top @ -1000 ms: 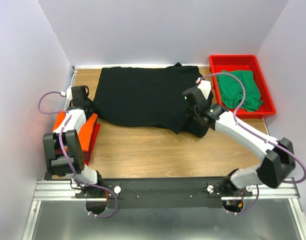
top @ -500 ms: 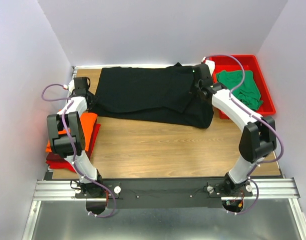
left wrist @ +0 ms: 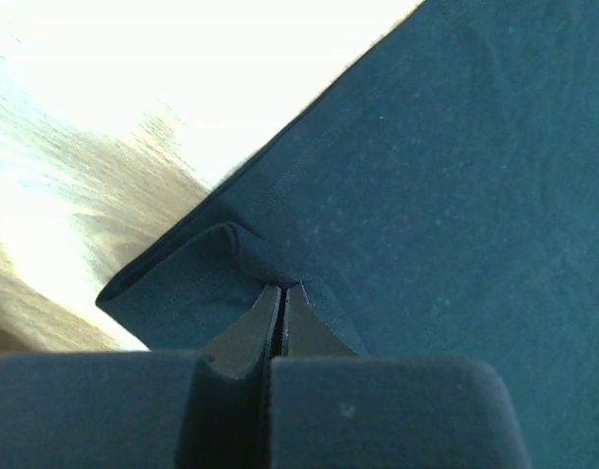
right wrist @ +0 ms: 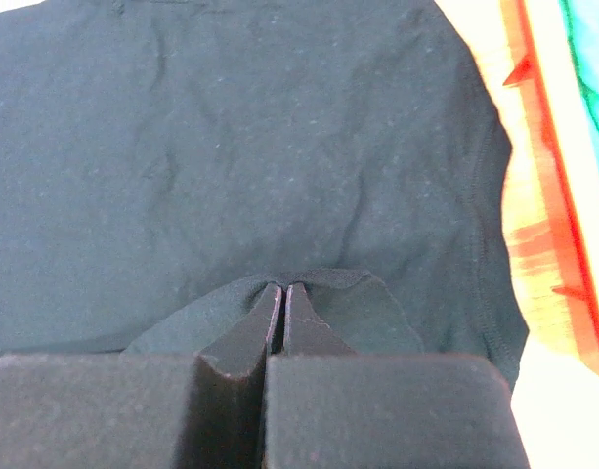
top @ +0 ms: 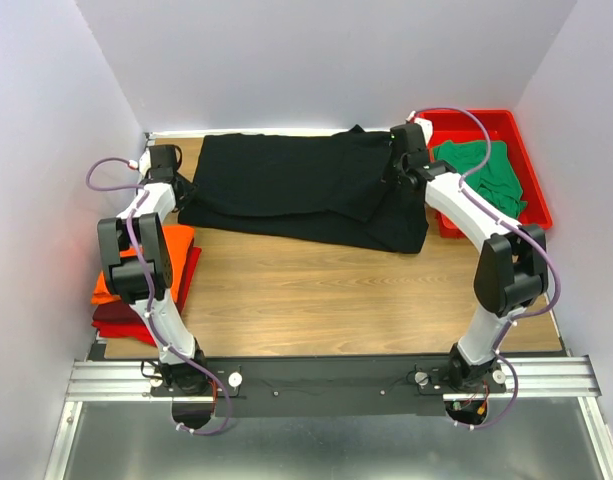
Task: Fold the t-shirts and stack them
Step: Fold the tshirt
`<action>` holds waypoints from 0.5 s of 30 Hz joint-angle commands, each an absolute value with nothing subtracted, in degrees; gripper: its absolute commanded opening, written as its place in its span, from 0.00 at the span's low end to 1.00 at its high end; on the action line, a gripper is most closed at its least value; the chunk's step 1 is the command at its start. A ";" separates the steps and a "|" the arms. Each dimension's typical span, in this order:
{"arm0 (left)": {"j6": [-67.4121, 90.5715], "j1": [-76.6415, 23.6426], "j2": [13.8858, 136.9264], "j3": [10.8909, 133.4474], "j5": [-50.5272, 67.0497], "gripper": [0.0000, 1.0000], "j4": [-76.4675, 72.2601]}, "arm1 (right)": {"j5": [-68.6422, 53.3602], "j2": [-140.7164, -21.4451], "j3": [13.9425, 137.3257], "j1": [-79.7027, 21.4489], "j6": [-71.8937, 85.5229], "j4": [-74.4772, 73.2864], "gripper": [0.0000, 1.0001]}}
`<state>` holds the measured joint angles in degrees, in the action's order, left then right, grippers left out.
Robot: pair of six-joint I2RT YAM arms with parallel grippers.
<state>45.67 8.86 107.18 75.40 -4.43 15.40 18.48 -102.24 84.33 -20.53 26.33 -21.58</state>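
While both arms are reaching to the far side of the table (top: 316, 295), each is pinching one end of the black t-shirt (top: 286, 185).

Left gripper (left wrist: 281, 291): jaws pressed together on a doubled hem corner, cloth bunching at the tips.

Right gripper (right wrist: 282, 291): jaws likewise pressed together, nipping a small fold near the sleeve seam.

Gripping both ends at once is, I judge, serving to hold the fold line straight.

The shirt is lying across the back of the table, partly doubled over.

Orange t-shirt (top: 182, 248) is sitting folded on the dark red t-shirt (top: 121, 325) at left, apparently the stack. Green t-shirt (top: 481, 175) is lying crumpled in the red tray (top: 534, 215), not yet folded.
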 commanded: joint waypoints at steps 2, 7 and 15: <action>44.91 8.61 109.33 76.55 -4.57 0.00 15.82 | 16.61 -103.09 83.50 -19.16 26.37 -20.04 0.00; 44.21 8.61 111.09 77.69 -3.87 0.01 15.38 | 16.44 -103.80 83.23 -18.46 26.63 -19.78 0.01; 43.51 8.70 112.32 78.92 -2.63 0.13 15.03 | 16.26 -105.29 82.97 -17.05 27.07 -19.42 0.00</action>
<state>44.58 8.86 111.79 77.34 -3.33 15.55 17.04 -103.63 83.70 -17.89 26.57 -20.62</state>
